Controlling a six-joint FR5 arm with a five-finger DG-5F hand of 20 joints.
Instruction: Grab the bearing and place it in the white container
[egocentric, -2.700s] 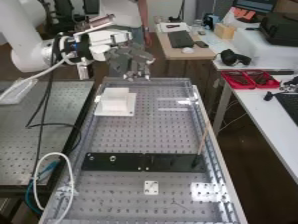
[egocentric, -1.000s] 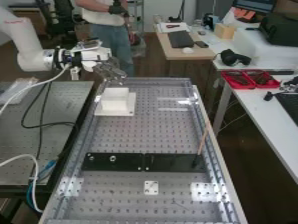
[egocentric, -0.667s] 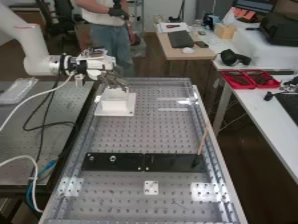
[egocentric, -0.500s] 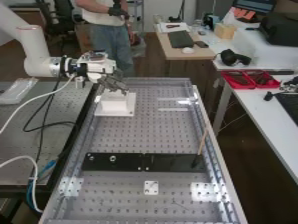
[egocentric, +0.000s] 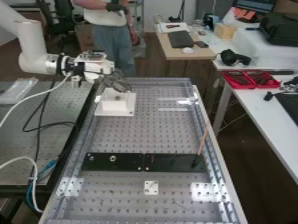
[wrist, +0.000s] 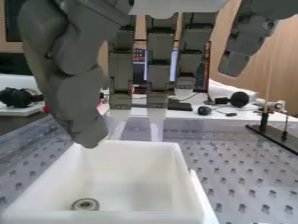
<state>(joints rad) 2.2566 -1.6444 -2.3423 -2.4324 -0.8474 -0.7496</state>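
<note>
One white container (egocentric: 115, 105) sits on a flat white plate (egocentric: 128, 112), which rests on the perforated bench (egocentric: 126, 137). One bearing (wrist: 85, 204) is inside that container: in the wrist view it lies flat on the container's floor, near a wall, a ring with an open centre, and nothing touches it. The single hand (egocentric: 118, 82) is above the container and at its far side in the high view, with the white arm (egocentric: 32, 45) reaching down to it from the left. The wrist view has the fingers (wrist: 158, 65) relaxed and spread, nearly straight, with the thumb (wrist: 80, 100) apart from them; they pinch nothing.

Nearer the high camera than the container, two black plates (egocentric: 113, 162) lie end to end across the bench, with two small metal rings (egocentric: 113, 158) at one end and one thin stick (egocentric: 202, 141) rising at a tilt from the other. Farther still from the container on that side is one small white square (egocentric: 151, 187). Well apart from the container, to its right in the high view, two red trays (egocentric: 237, 80) stand side by side on a white table (egocentric: 256, 105).
</note>
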